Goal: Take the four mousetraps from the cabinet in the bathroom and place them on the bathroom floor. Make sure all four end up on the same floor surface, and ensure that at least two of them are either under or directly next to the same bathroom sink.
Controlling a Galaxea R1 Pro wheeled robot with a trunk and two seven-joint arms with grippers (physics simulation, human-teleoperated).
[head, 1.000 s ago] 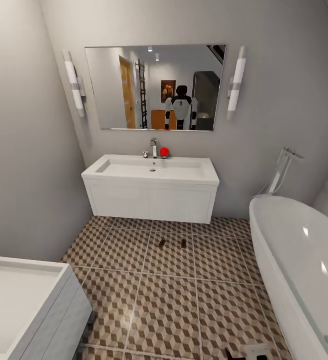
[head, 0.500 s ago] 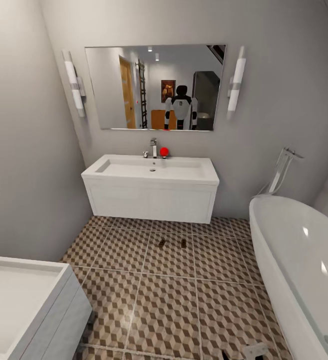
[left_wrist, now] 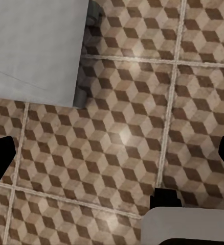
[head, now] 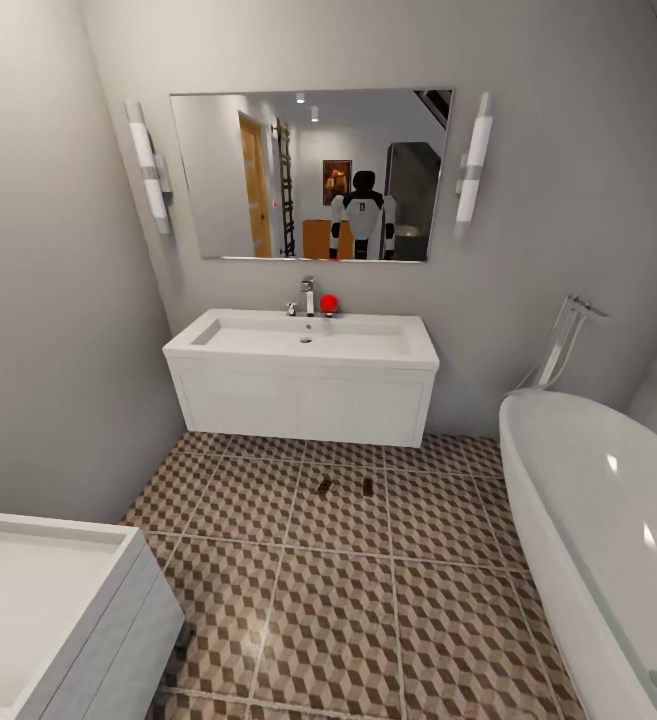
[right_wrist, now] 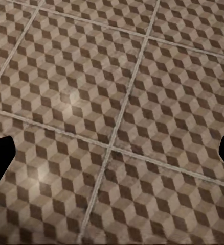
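Note:
Two small brown mousetraps (head: 323, 486) (head: 368, 487) lie side by side on the cube-patterned bathroom floor (head: 338, 610), just in front of the white wall-hung sink (head: 303, 338) with its chrome tap. My left gripper (left_wrist: 112, 155) is open over bare tiles, its dark fingertips (left_wrist: 0, 158) at the picture's edges with nothing between them. My right gripper (right_wrist: 112, 158) is also open above bare floor, holding nothing. The cabinet is out of direct view; the mirror (head: 310, 175) reflects an orange-brown wooden front behind my own reflection.
A rounded white bathtub (head: 608, 530) fills the right side. A small white drawer unit (head: 48, 610) stands at the near left, and its corner (left_wrist: 35, 46) sits close to my left gripper. A red object (head: 329, 303) rests by the tap.
A piece of my right arm that showed at the bottom edge of the head view has dropped out of it. The room and the two mousetraps are unchanged.

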